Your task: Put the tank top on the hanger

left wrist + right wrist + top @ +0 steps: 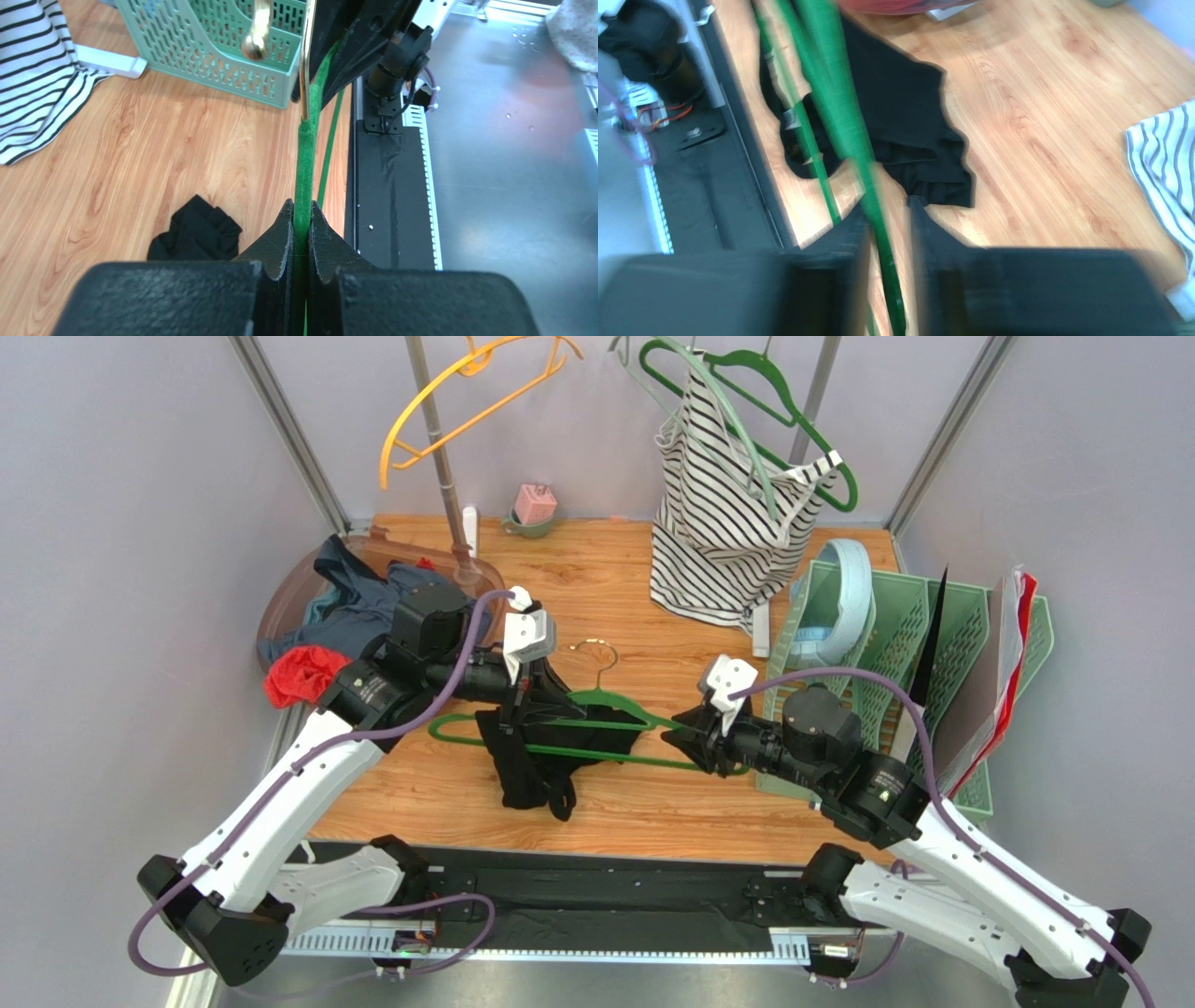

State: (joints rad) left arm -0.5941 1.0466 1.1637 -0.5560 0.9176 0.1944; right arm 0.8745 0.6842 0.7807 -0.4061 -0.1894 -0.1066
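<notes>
The dark green hanger is held well above the wooden table, its gold hook pointing to the back. The black tank top lies bunched on the wood beneath the hanger. My left gripper is shut on the hanger's bar near the hook; the tank top lies below and to the left. My right gripper is at the hanger's right end. In the blurred right wrist view its jaws stand apart with the green bar between them, and the tank top lies beyond.
A striped top hangs on another green hanger at the back. A yellow hanger hangs at the back left. A mint file rack stands at the right. A blue-grey garment and a red cloth lie at the left.
</notes>
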